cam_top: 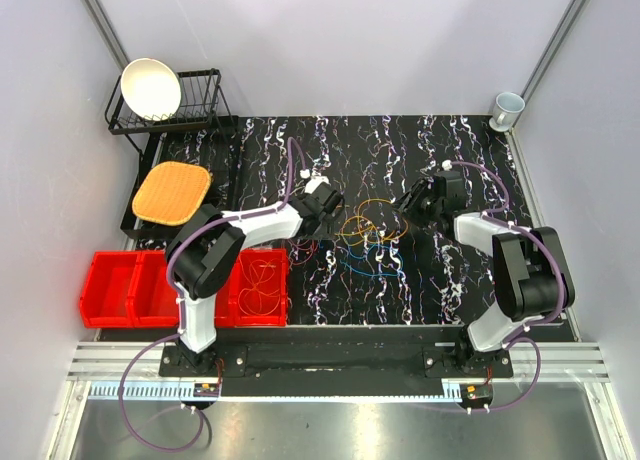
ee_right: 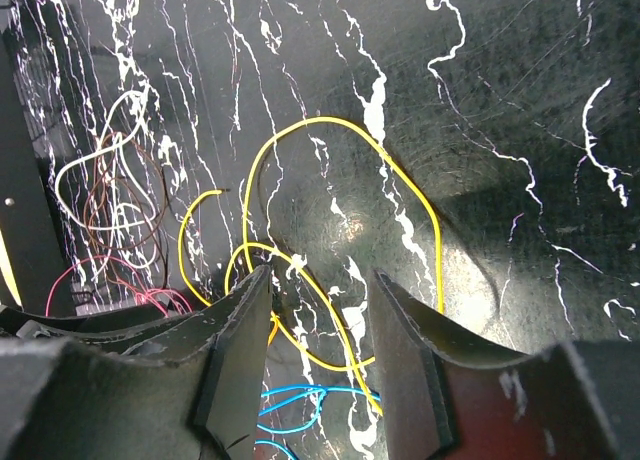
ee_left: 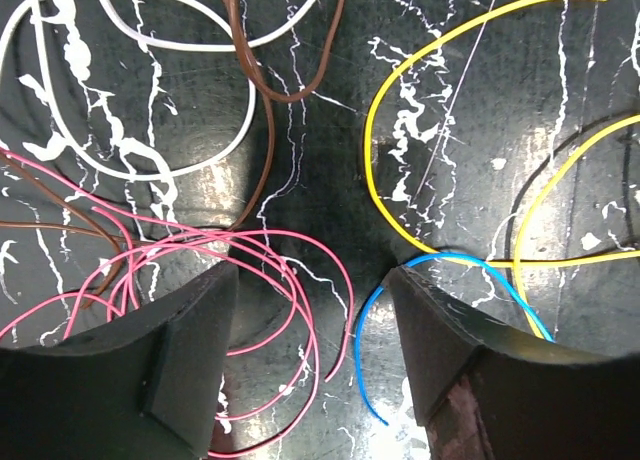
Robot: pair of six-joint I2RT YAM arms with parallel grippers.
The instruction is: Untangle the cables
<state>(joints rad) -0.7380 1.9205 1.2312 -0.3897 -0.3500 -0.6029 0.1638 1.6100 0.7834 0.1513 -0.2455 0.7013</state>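
Left risk: closing here could pinch several pink loops at once and drag the knot tighter.
Right risk: the yellow strand is thin and could slip out, or its crossing loop could come along.
Left end effector (ee_left: 312, 275): spread partway, holding nothing; pink cable (ee_left: 290, 242) arcs through the gap, blue cable (ee_left: 470, 260) at its 3 o'clock finger.
Right end effector (ee_right: 323, 275): about half spread, gripping nothing; yellow cable (ee_right: 330, 125) runs loose between the fingers.
Beyond: white cable (ee_left: 150, 170) and brown cable (ee_left: 265, 130) at 11 o'clock of the left one.
Cables (cam_top: 365, 235): tangled mid-tabletop (cam_top: 450, 150), between both arms.
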